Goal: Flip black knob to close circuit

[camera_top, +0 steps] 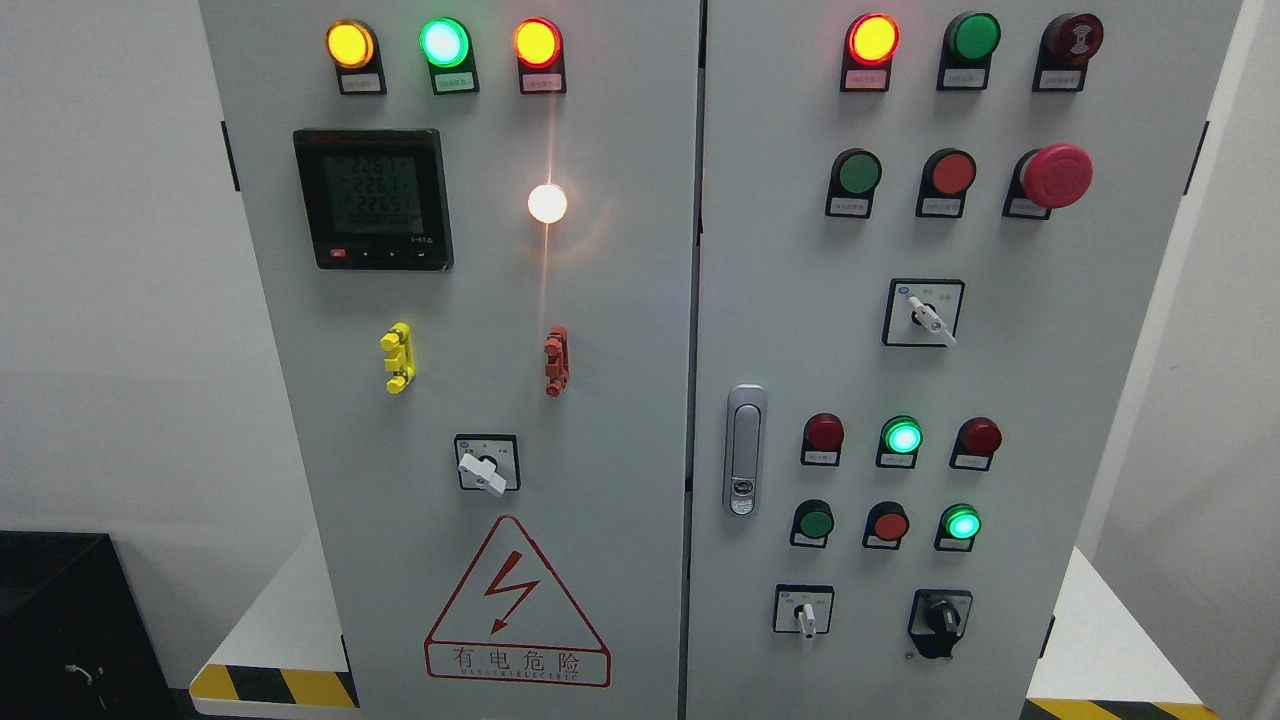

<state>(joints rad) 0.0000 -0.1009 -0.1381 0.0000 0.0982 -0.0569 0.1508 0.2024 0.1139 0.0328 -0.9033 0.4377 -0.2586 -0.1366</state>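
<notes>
Low in the right part of the frame, looking at the black knob (940,619) near the bottom of the right cabinet door. Not seeing either robot hand anywhere, so not being able to tell whether open or closed; nothing touching the knob yet.

Judging the risks: reaching in from outside the view and possibly catching the white selector (805,615) to the left on the same row, or brushing the lit green lamp (961,523) just above. Also possibly turning the knob the wrong way, with position marks too small to read. Further up, risking a bump on the big red mushroom button (1056,175) at the upper right, with an arm coming in high.

Reading the print: at lower centre-left, under the lightning bolt in the red warning triangle (470,625), "有电危险", with a smaller line below too fine to make out. Higher, at the upper left, seeing on the digital meter (372,197) three rows each seeming to begin with 226. Finding the small plates under the lamps unreadable.
</notes>
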